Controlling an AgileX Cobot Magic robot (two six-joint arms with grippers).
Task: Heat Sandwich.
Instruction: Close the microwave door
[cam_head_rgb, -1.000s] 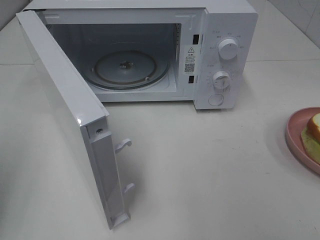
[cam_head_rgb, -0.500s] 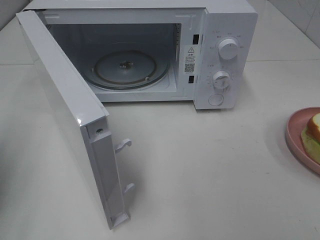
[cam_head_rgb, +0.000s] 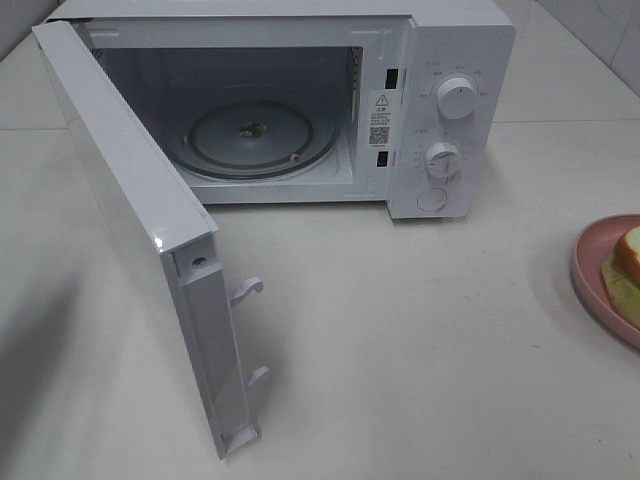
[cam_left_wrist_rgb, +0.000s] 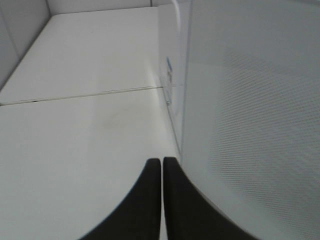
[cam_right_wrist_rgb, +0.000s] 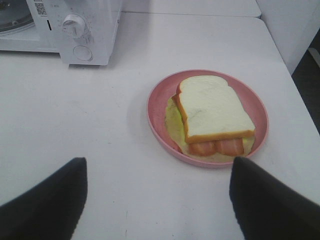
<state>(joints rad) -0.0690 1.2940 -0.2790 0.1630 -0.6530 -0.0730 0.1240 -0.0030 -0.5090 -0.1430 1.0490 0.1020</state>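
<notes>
Microwave (cam_head_rgb: 440, 110) is sitting at the back of the white tabletop (cam_head_rgb: 420, 340), door (cam_head_rgb: 140, 240) swinging wide open toward the front left. The door's edge with its two latch hooks (cam_head_rgb: 245, 290) is sticking out over the middle of the tabletop. Glass turntable (cam_head_rgb: 252, 138) is lying bare inside the cavity. Two dials (cam_head_rgb: 456, 98) and a round button (cam_head_rgb: 432, 199) are lining the control panel on the right.

Sandwich (cam_right_wrist_rgb: 212, 112) is lying on the pink plate (cam_right_wrist_rgb: 159, 120), well apart from the microwave on the right side; in the high view only a sliver of it (cam_head_rgb: 628, 262) is showing at the frame edge. Open tabletop is lying between plate and cavity, nothing standing between them.

Right claw (cam_right_wrist_rgb: 157, 200) is hanging above the tabletop just short of the plate, fingers spread wide, holding nothing. Left claw (cam_left_wrist_rgb: 161, 195) is sitting pressed closed, empty, right beside the outer face of the door.

Versus a second ago: high view is looking the same, door, plate and sandwich not shifting. Neither arm is showing in that view.
</notes>
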